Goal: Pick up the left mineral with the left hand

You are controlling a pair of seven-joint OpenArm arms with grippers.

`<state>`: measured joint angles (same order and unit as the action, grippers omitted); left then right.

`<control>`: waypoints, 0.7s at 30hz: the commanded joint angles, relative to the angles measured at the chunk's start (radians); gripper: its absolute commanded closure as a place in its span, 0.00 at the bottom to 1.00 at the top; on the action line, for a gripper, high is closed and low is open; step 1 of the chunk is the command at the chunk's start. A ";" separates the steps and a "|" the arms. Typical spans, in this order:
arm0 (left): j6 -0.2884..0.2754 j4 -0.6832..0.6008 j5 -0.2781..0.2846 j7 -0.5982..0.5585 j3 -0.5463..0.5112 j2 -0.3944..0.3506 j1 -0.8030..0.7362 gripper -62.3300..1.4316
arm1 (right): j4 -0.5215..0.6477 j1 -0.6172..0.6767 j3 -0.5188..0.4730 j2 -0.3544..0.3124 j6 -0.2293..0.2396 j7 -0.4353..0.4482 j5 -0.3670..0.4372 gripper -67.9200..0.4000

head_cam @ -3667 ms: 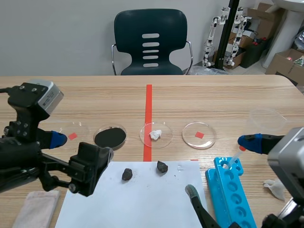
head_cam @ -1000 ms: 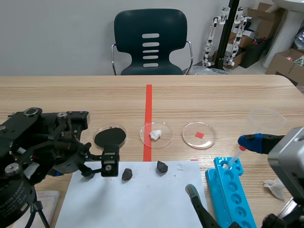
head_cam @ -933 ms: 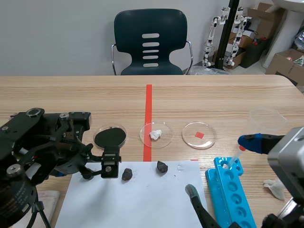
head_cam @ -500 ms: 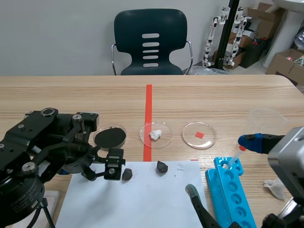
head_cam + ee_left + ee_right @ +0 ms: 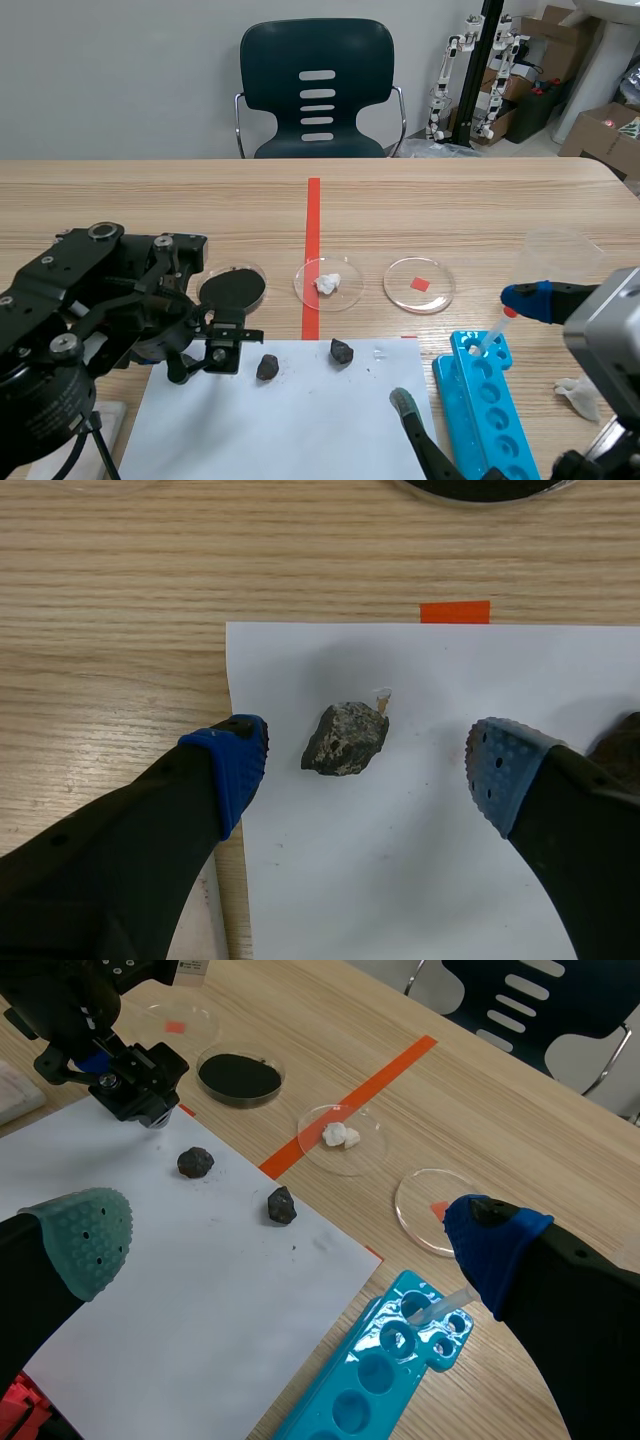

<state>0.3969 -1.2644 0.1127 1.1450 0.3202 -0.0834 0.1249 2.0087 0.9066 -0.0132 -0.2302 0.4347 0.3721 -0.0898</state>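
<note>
The left mineral is a small, dark, lumpy stone lying on the paper sheet, close to the sheet's left edge and near its far corner. The left gripper hangs over it with fingers spread wide. One pad is at the sheet's left edge and the other well inside the sheet, with the stone between them, nearer the edge-side pad. It looks hard and rigid, probably light, and rough enough not to slip, though its uneven faces could make it twist or roll. A low pinch across its broader flanks, centred first, seems safest; the loose sheet may slide
</note>
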 commanded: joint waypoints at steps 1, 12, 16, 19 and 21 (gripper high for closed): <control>0.005 -0.012 -0.002 0.001 -0.005 0.002 0.008 0.40 | 0.008 -0.007 -0.010 -0.011 0.000 0.015 0.011 0.00; 0.005 0.009 -0.002 0.000 -0.005 0.003 0.008 0.62 | 0.008 -0.007 -0.010 -0.011 0.000 0.015 0.011 0.00; 0.005 0.009 -0.001 -0.003 -0.005 0.003 0.008 0.71 | 0.008 -0.007 -0.010 -0.011 0.000 0.015 0.011 0.00; 0.005 0.009 -0.001 -0.003 -0.005 0.003 0.008 0.78 | 0.008 -0.007 -0.010 -0.011 0.000 0.015 0.011 0.00; 0.005 0.009 -0.001 -0.003 -0.005 0.003 0.008 0.80 | 0.008 -0.007 -0.010 -0.011 0.000 0.015 0.011 0.00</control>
<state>0.3969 -1.2461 0.1127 1.1515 0.3202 -0.0834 0.1253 2.0087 0.9066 -0.0132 -0.2302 0.4347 0.3721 -0.0898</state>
